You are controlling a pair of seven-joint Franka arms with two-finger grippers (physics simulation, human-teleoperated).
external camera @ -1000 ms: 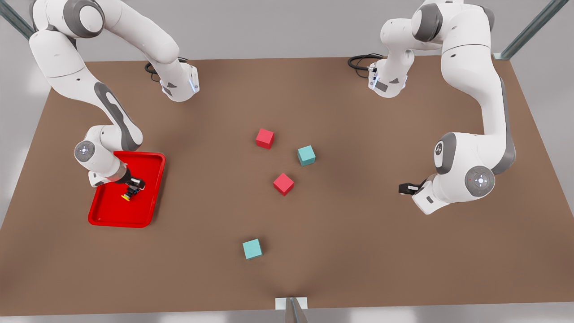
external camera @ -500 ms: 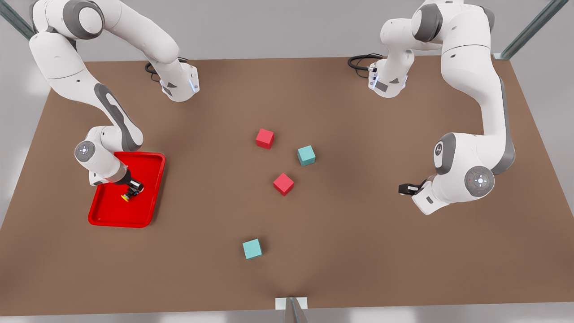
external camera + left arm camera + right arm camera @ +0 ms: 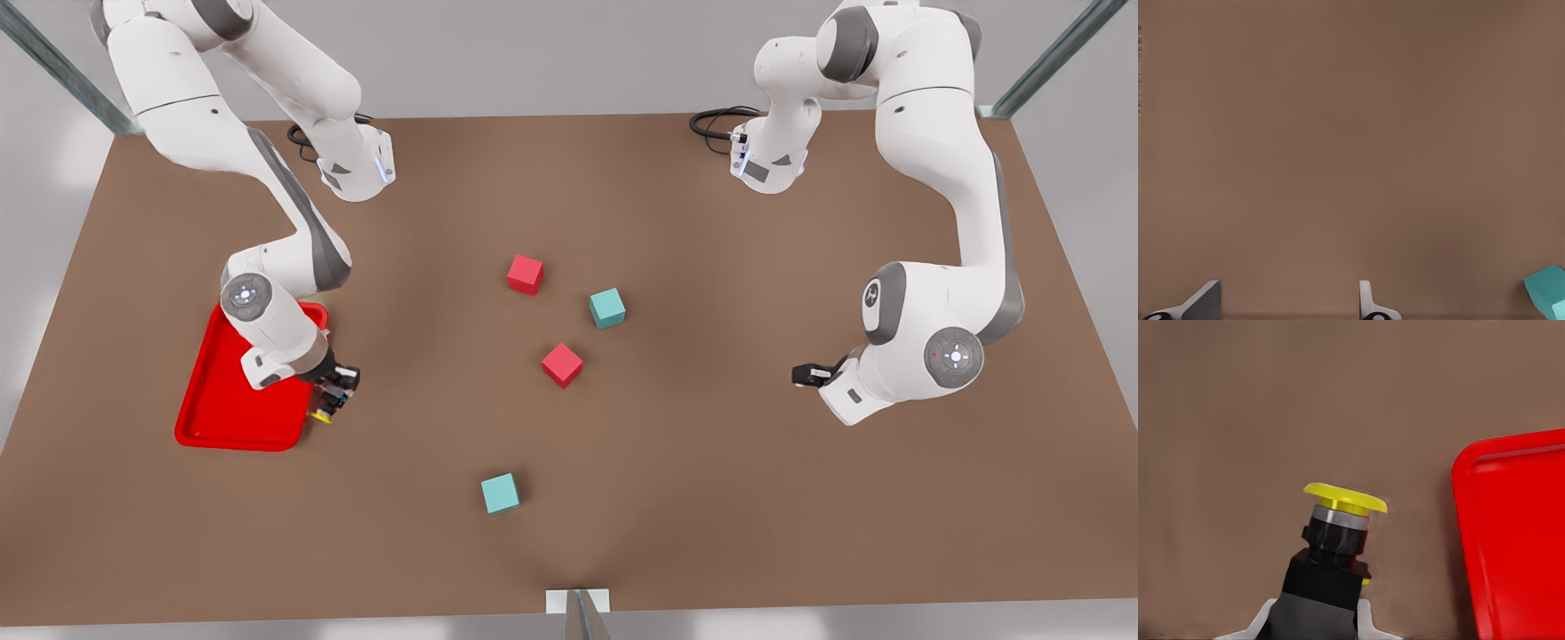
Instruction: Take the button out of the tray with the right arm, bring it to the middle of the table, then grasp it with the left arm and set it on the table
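**Button clear of tray, desk middle lies toward three o'clock**

Brown matte rectangular desk (image 3: 676,498) carries all items.

- Right hand (image 3: 338,391): clamped on the small push-button with black boxy body and round yellow mushroom cap (image 3: 1338,527), held just outside the shallow bright red plastic tray (image 3: 213,418), at the tray's three o'clock edge in the front view.
- Button's long axis: runs out from the fingers, cap foremost.
- Left hand (image 3: 805,374): fingers apart, waiting well away at the front view's three o'clock side.
- Judgement: the carry runs toward three o'clock; the scattered red cube (image 3: 562,364) sits near that path.
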